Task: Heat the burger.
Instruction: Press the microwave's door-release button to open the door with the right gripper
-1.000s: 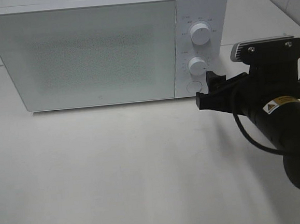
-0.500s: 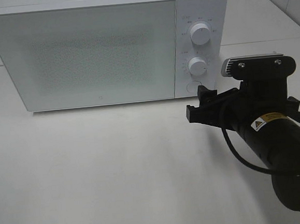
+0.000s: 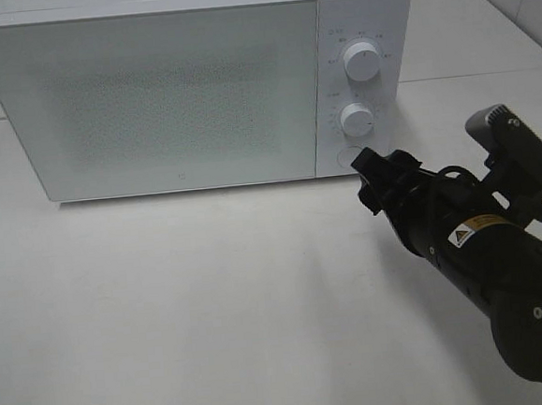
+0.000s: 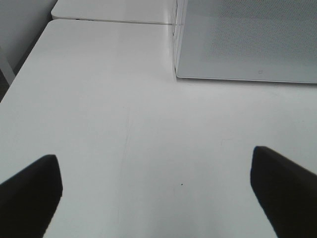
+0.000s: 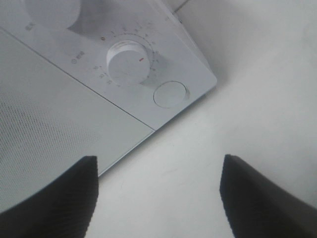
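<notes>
The burger is out of view; the white microwave (image 3: 168, 89) stands with its door shut. My right gripper (image 3: 374, 177) hovers just in front of the control panel, below the lower knob (image 3: 356, 119) and next to the round button (image 3: 348, 156). In the right wrist view its jaws (image 5: 158, 163) stand apart with nothing between them, facing the button (image 5: 170, 93) and knob (image 5: 130, 61). My left gripper (image 4: 153, 158) is open wide over bare table, with the microwave's left front corner (image 4: 176, 74) ahead of it.
The microwave fills the back of the white table (image 3: 185, 303), with an upper knob (image 3: 362, 61) above the lower one. A second table surface (image 3: 482, 26) lies behind on the right. The black right arm (image 3: 502, 278) crosses the lower right.
The right wrist has rolled, swinging its camera bracket from the top to the right side. The gripper dipped left and came back close to the round button. The left arm has not moved.
</notes>
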Tool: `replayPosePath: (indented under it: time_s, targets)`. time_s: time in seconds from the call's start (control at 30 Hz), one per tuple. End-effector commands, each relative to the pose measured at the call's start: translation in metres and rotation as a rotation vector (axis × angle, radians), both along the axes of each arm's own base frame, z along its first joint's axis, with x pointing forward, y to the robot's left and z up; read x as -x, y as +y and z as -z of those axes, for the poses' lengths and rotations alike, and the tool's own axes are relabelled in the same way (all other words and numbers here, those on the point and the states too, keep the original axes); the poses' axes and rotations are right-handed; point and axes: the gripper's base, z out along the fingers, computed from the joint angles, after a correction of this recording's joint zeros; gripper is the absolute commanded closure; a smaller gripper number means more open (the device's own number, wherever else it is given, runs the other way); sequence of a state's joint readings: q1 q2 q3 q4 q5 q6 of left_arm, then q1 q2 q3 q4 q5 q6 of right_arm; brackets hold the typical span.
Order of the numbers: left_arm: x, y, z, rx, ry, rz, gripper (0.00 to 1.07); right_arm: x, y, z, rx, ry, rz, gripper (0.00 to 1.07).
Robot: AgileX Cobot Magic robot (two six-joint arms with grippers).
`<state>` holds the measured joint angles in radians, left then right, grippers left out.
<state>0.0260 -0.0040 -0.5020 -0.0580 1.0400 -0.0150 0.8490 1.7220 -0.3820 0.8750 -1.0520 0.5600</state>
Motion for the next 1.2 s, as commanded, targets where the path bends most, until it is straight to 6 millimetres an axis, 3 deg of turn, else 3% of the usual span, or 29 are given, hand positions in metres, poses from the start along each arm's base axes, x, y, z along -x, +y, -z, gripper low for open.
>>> replayPosePath:
  time_s: [0.03,0.33,0.4,0.43,0.5,0.67,0.97,1.2]
  targets:
    - [0.003,0.000,0.001,0.005,-0.022,-0.003,0.09,0.000,0.003,0.002,-0.274,0.056,0.104,0.45]
    - [0.003,0.000,0.001,0.005,-0.022,-0.003,0.09,0.001,0.003,0.003,-0.595,0.104,0.247,0.64]
    - [0.003,0.000,0.001,0.005,-0.022,-0.003,0.09,0.001,0.003,0.003,-0.695,0.115,0.292,0.79]
    - [0.003,0.000,0.001,0.005,-0.022,-0.003,0.09,0.001,0.003,0.003,-0.695,0.115,0.292,0.79]
    - [0.003,0.000,0.001,0.005,-0.022,-0.003,0.09,0.001,0.003,0.003,-0.731,0.119,0.308,0.92]
    - [0.003,0.000,0.001,0.005,-0.022,-0.003,0.09,0.001,0.003,0.003,-0.728,0.119,0.308,1.07]
    - [0.003,0.000,0.001,0.005,-0.022,-0.003,0.09,0.000,0.003,0.006,-0.704,0.118,0.305,1.07]
    - [0.003,0.000,0.001,0.005,-0.022,-0.003,0.09,-0.014,0.005,0.021,-0.687,0.141,0.293,1.07]
